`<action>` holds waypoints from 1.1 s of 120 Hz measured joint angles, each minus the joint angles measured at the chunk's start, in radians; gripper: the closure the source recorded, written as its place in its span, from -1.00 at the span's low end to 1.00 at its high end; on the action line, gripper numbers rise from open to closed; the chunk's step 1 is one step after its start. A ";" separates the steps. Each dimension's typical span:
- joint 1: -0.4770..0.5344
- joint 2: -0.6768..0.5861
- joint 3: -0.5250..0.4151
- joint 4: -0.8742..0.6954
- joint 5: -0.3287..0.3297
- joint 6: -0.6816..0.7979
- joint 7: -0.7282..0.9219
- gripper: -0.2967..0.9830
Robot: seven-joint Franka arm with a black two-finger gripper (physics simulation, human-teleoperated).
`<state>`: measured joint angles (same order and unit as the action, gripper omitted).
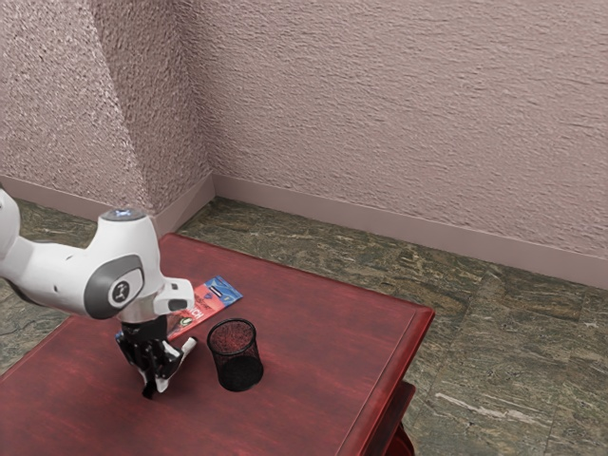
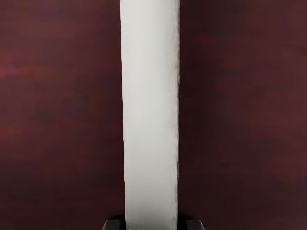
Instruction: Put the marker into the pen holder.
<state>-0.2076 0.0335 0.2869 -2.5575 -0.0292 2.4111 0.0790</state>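
Well, my gripper: the fingers are pinching white marker.
Pen holder: upright, just right of the gripper in the exterior view.

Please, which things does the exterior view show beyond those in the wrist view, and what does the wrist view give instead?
Exterior view: black mesh pen holder, red-and-blue packet, white arm, textured wall and patterned floor.
Wrist view: a close look along the pale side of the marker.
Both: that marker and the red table.
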 joint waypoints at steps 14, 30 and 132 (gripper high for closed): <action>-0.004 0.001 0.001 0.000 -0.003 0.001 -0.001 0.35; 0.006 0.000 0.001 0.001 -0.005 0.002 -0.001 0.48; -0.144 -0.096 -0.046 0.486 0.196 -0.664 -0.180 0.69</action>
<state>-0.3514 -0.0628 0.2410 -2.0714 0.1665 1.7466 -0.1005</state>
